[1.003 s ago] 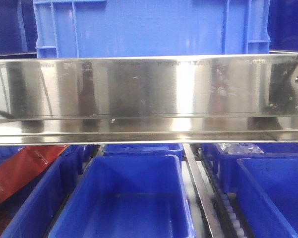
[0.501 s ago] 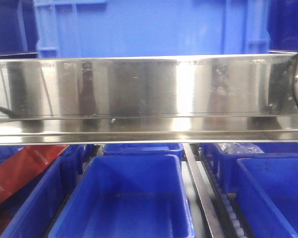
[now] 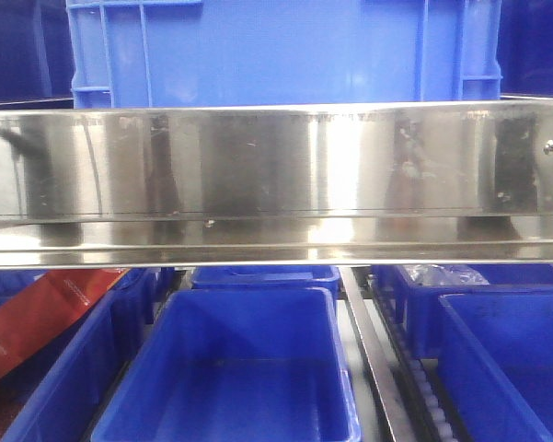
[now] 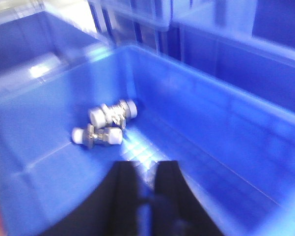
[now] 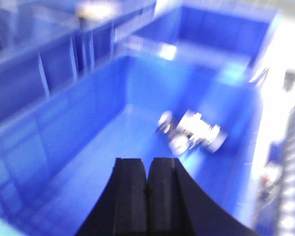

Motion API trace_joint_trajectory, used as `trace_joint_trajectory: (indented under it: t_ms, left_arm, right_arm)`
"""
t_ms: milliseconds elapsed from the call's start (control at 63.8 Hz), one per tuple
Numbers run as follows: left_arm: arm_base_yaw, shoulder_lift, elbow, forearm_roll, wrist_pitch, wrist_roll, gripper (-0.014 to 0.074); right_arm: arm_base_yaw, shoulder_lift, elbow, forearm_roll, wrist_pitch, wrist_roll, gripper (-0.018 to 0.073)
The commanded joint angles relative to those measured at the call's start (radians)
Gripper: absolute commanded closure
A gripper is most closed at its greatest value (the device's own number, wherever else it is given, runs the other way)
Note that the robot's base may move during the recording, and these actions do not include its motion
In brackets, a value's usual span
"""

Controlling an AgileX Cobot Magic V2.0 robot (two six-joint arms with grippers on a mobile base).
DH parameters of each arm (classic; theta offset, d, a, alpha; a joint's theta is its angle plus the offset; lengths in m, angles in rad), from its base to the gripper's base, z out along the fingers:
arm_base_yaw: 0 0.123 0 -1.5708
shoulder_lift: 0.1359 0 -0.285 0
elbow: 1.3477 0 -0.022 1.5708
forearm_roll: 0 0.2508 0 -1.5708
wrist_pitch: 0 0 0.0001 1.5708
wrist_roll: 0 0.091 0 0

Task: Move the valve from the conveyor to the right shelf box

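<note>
Shelving fills the front view: a broad polished steel rail runs the full width, with a large blue crate standing above it and open blue bins in rows below. A red packet leans in the bin at lower left, and some clear plastic wrap shows in a bin at upper right.

Both wrist views are blurred. The right wrist view looks down into a deep blue box, where silvery valves with white caps lie on the floor near its far right wall (two of them, as far as the blur allows). The right pincer hangs above the box with its dark jaws pressed together, holding nothing.

Under the left wrist, another blue bin holds two valve fittings lying side by side, touching. The left pincer is slightly parted and empty.
</note>
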Motion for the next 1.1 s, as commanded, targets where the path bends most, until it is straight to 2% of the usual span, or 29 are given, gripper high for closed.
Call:
trace_joint_trajectory:
  t_ms: [0,63,157,376,533,642,878,1081]
  left_arm:
    - [0.028,-0.058,0.008,0.003,0.04,-0.003,0.0707]
    - [0.05,-0.098,0.053,0.003,0.047,-0.016,0.0707]
    - [0.086,-0.185,0.199,-0.021,0.001,-0.031,0.0707]
    - [0.104,-0.479,0.663,-0.033,-0.312,-0.031,0.0707]
    - [0.104,-0.7,0.962,-0.033,-0.465,-0.031,0.0707]
    - [0.104,-0.852,1.136,-0.033,-0.523,-0.031,0.0707]
    - [0.104,-1.134,1.412,-0.033,-0.601,-0.031,0.0707]
    - [0.104,-1.265,1.551,-0.033,-0.681,-0.031,0.0707]
  right_arm:
    - [-0.002,-0.083,0.067,-0.024,-0.054,0.008,0.0715]
    - [-0.002,-0.152,0.157,-0.024,-0.114,0.008,0.0717]
    - [-0.002,-0.257,0.317,-0.024,-0.201,0.008,0.0717]
    - [-0.002,-0.516,0.686,-0.028,-0.387,0.006,0.0717]
    - [-0.002,-0.705,0.957,-0.035,-0.489,0.006,0.0722]
    - [-0.002,-0.823,1.106,-0.035,-0.537,0.006,0.0722]
    - [-0.002,-1.001,1.347,-0.035,-0.603,0.006,0.0722]
    - [-0.002,-1.04,1.442,-0.035,-0.637,0.006,0.0722]
